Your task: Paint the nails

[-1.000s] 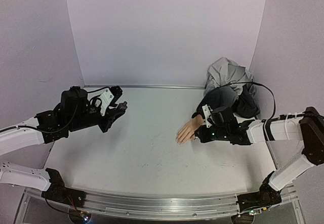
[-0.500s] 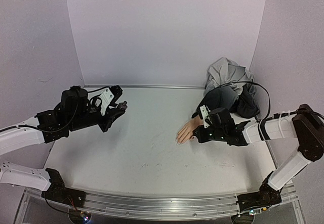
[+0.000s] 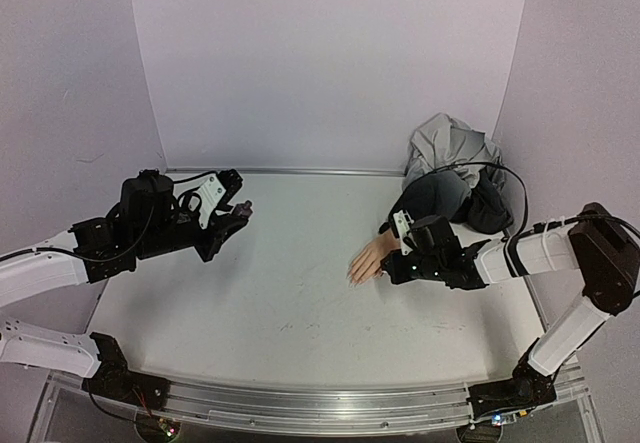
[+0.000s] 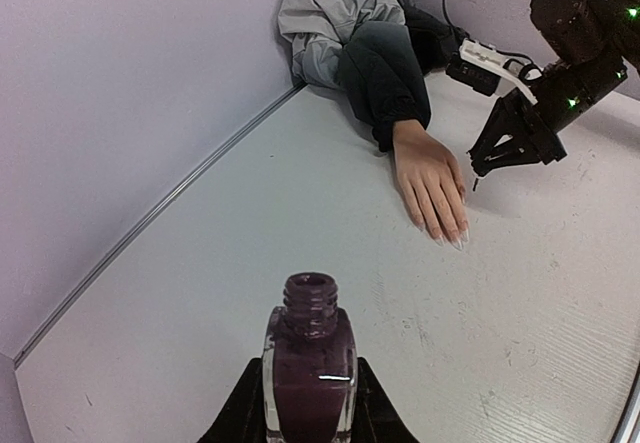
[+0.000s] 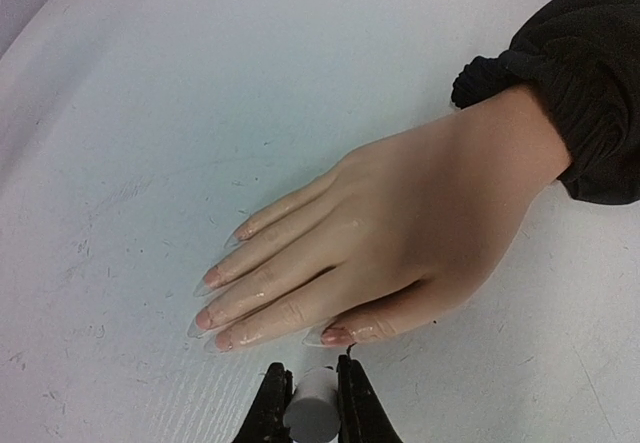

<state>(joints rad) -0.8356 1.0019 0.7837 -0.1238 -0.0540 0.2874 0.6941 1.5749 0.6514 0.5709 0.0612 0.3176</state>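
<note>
Left gripper (image 3: 236,215): raised over the left part of the tabletop (image 3: 280,293), well apart from the mannequin hand (image 5: 400,233).
Left fingers (image 4: 240,413): pinching the lower body of a small glass bottle (image 4: 308,363) from both sides.
Bottle: upright, dark maroon contents, neck uncapped and open at the top.
Right gripper (image 3: 392,268): low over the tabletop, just beside the thumb side of the mannequin hand.
Right fingers (image 5: 270,403): pressed in on a small white cylindrical cap (image 5: 312,411) held between them.
Cap to thumb: very close in the right wrist view; contact cannot be told.
Mannequin hand: peach-coloured, palm down on the right part of the tabletop, digits straight and close together, pointing away from the far right corner.
Nails (image 5: 207,283): long, pointed, pale and translucent, at the tips of all five digits, lying on or just above the tabletop.
Thumb nail (image 5: 325,336): the nail nearest the right fingers, tinted slightly pinker than the others.
Sleeve (image 5: 585,93): dark, gathered cuff around the wrist.
Jacket (image 3: 450,143): grey fabric bunched against the far right corner, the sleeve running out from it.
</note>
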